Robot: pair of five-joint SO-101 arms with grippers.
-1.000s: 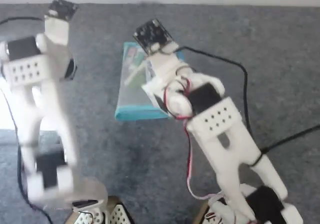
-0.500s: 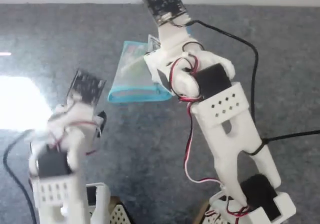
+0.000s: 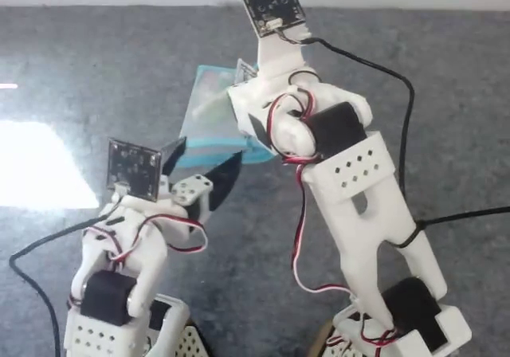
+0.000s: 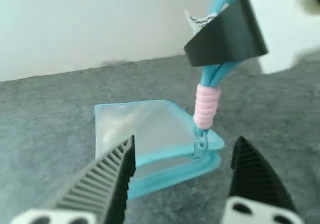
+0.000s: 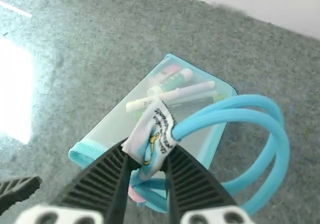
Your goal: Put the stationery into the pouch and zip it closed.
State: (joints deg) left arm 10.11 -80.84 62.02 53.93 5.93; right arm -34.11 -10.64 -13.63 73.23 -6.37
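Observation:
A translucent pouch (image 3: 209,114) with turquoise trim lies on the grey carpet, and pens (image 5: 172,91) show through its side. My right gripper (image 5: 147,159) is shut on the white tag (image 5: 152,134) of the pouch's blue cord loop (image 5: 260,134), above the pouch (image 5: 150,109). The cord runs down through a pink bead (image 4: 206,103) to the zipper pull, and that corner of the pouch (image 4: 150,134) is lifted. My left gripper (image 4: 185,146) stands open just short of the pouch, nothing between its fingers (image 3: 227,175).
Grey carpet (image 3: 446,78) covers the table up to a white wall at the back. A bright patch of glare (image 3: 32,166) lies at the left. Black cables (image 3: 390,110) trail from the right arm. The arm bases stand at the front edge.
The left arm has swung in from the far left toward the middle, its open gripper now facing the pouch. The right arm has pulled the cord up, tilting the pouch.

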